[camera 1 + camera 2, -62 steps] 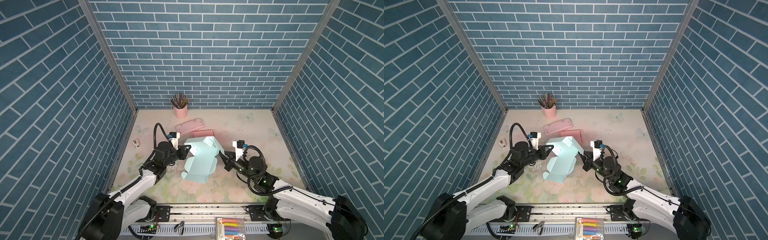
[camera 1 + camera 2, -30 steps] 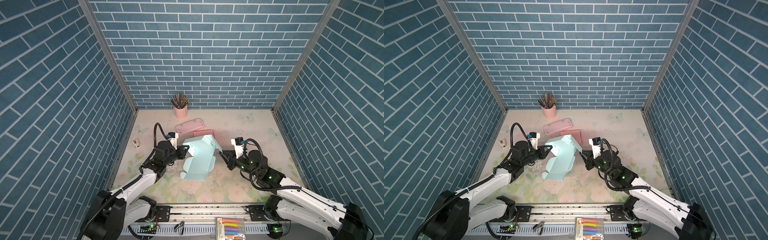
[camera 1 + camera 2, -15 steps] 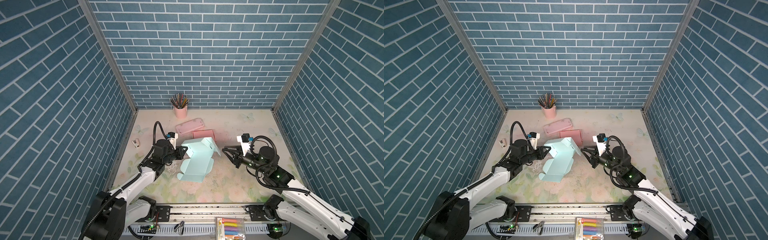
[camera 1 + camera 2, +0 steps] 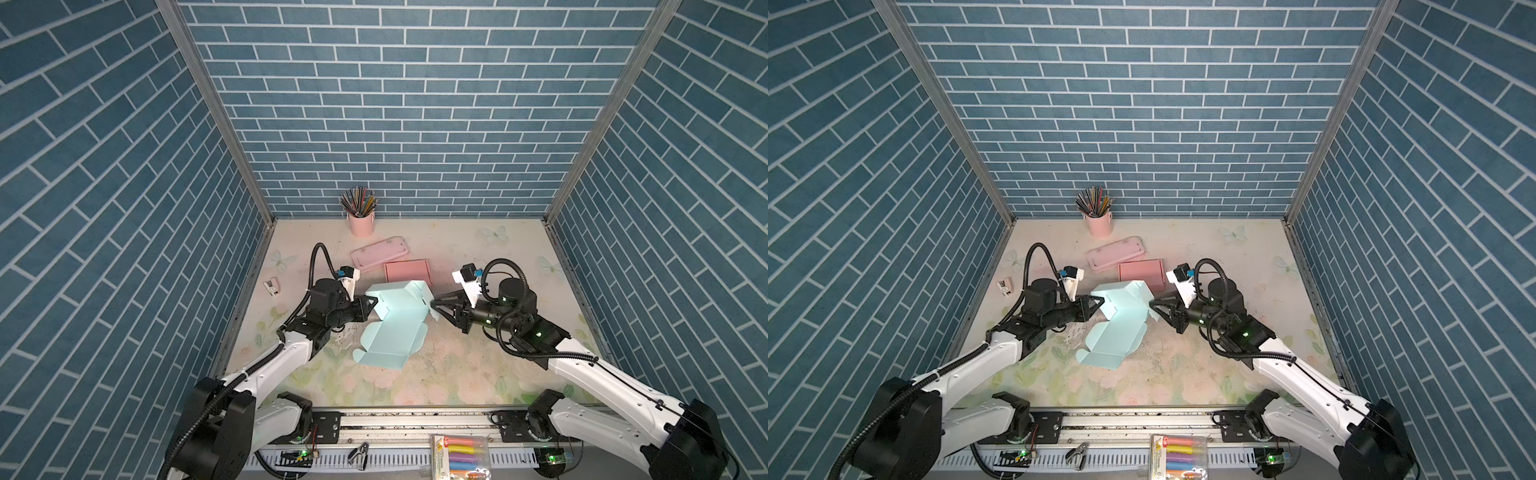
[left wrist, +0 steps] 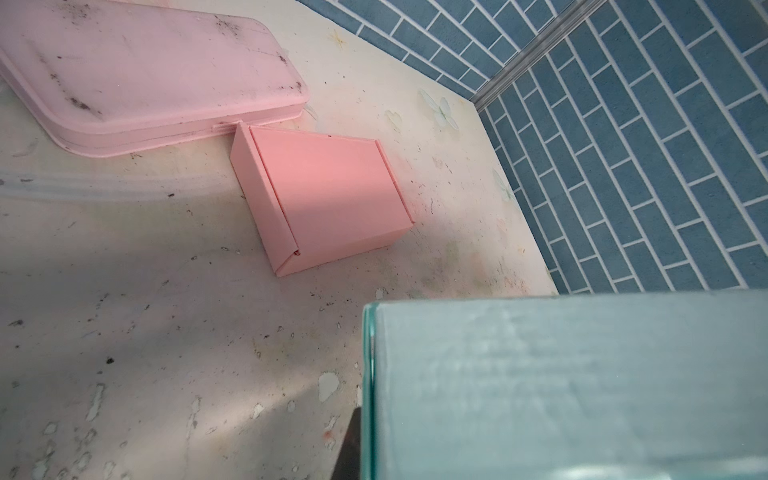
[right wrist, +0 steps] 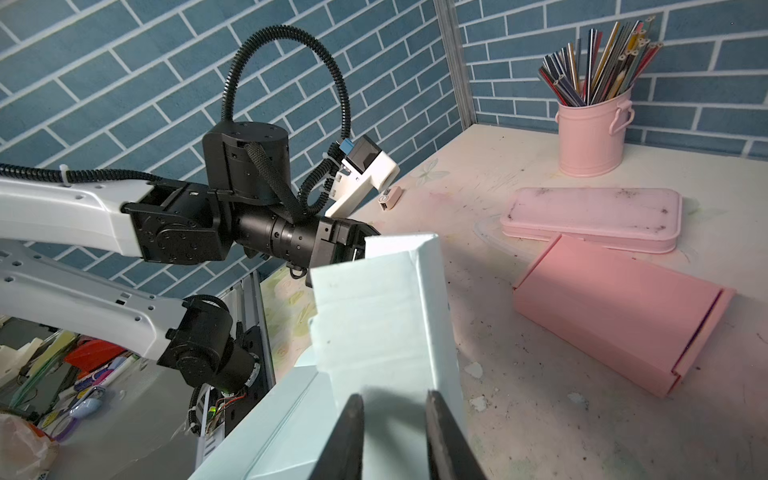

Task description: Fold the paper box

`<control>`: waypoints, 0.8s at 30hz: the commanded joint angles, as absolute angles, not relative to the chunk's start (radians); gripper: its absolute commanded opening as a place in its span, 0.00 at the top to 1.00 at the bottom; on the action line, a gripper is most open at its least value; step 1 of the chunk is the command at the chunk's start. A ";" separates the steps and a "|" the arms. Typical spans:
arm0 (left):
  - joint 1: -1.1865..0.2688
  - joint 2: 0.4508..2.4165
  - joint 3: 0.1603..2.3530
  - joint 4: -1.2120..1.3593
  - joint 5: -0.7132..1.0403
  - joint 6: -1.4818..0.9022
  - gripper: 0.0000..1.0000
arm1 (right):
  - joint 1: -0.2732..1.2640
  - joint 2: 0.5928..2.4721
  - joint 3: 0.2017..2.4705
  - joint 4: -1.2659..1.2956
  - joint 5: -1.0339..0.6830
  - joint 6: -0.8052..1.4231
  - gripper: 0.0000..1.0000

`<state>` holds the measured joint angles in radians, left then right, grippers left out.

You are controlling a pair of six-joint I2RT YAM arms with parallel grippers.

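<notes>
The right claw (image 4: 434, 309), its jaws now slightly spread, had moved back against the right flap of the paper box (image 4: 395, 328), which lay half-raised mid-surface (image 4: 457, 374) with the left claw (image 4: 369, 306) pinching its left edge, so another wall fold looked ready

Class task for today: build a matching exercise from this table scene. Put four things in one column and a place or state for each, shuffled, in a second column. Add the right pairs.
Things
1. blue box
2. pink box
3. cup
4. pink case

Place or state
A. farthest back, full of pencils
B. closed, lying flat next to the pink case
C. half folded, pinched at one edge by the left gripper
D. long and flat, between cup and pink box

Pairs: 1-C, 2-B, 3-A, 4-D
</notes>
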<state>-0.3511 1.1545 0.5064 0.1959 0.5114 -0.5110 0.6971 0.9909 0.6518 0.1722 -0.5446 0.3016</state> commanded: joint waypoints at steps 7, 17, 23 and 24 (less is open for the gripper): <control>-0.352 1.164 0.518 0.212 0.528 -0.500 0.95 | 0.700 1.068 0.709 0.170 -0.589 0.235 0.76; -0.357 1.172 0.514 0.220 0.519 -0.505 0.95 | 0.785 1.136 0.795 0.040 -0.460 0.162 0.78; -0.357 1.164 0.501 0.219 0.500 -0.506 0.95 | 0.802 1.075 0.787 0.020 -0.376 0.174 0.79; -0.357 1.163 0.501 0.219 0.499 -0.506 0.95 | 0.801 1.056 0.776 0.022 -0.358 0.178 0.79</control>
